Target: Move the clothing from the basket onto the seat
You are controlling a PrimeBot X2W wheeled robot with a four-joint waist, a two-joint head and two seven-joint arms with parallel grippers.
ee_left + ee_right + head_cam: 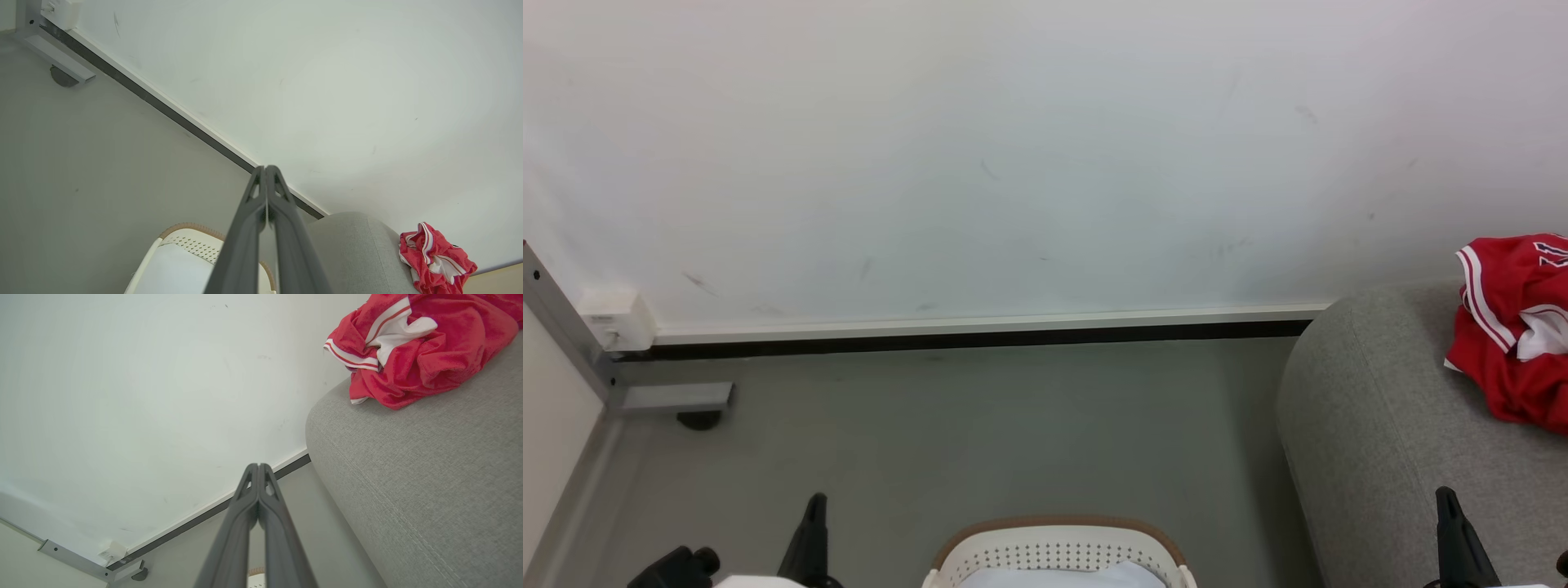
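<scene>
The red jersey (1511, 343) lies crumpled on the grey sofa (1388, 457) at the right edge of the head view; the jersey (412, 347) rests near the sofa's (429, 477) rounded end. The white basket (1058, 551) with its brown rim stands on the floor at bottom centre, a pale blue-white cloth (1066, 576) inside it. My left gripper (265, 168) is shut and holds nothing, left of the basket (184, 253). My right gripper (258, 465) is shut and holds nothing, over the sofa low in the head view, apart from the jersey.
A white wall with a pale baseboard (980, 322) runs behind the grey floor (980, 433). A metal frame with a foot (678, 400) and a white box (617, 318) stand at the left corner.
</scene>
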